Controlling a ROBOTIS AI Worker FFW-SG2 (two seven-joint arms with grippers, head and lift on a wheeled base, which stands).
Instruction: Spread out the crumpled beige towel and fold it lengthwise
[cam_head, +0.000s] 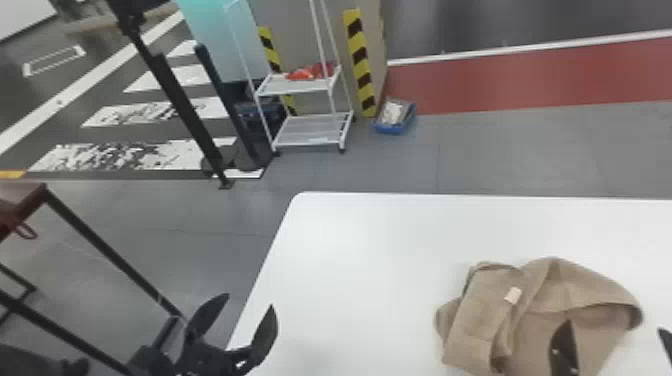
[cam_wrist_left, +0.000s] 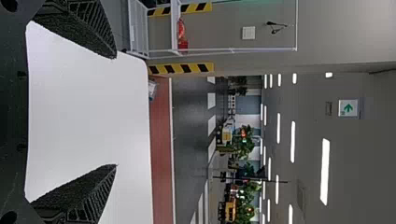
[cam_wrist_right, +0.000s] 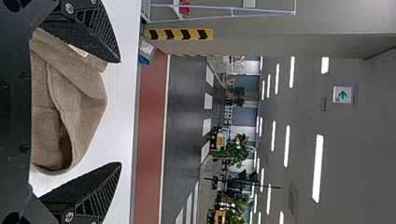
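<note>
The beige towel (cam_head: 480, 320) lay in a crumpled heap on the right-hand part of the white table (cam_head: 360, 260), as the head view showed it. The right claw (cam_head: 614, 326) stood at the near side of the heap, its two black fingers wide apart with nothing clamped between them. In the head view one finger overlapped the lower part of the cloth and the other was to the right of it, against the white surface; whether either touched the fabric could not be told. The right wrist view had the cloth behind the gap between the fingers, one of them partly covering the side with the label. The left claw (cam_head: 249, 300) was by the table's left edge, well apart from the towel, its fingers likewise spread and holding nothing. The towel looked thick and soft, matte, with a short fuzzy nap. Its left part was gathered in narrow, overlapping folds, while a broad flap arched over the far side and curled down at the right into a rounded lip. Under that flap was a shaded hollow, shaped like a pocket in the right wrist view. A small, pale, rectangular label (cam_head: 513, 295) sat on the upper folds. The tabletop was smooth and plain, with a rounded far-left corner. The claws' dark fingers tapered to points, and the wrist views showed rough, grainy inner faces and ribbed sides.
</note>
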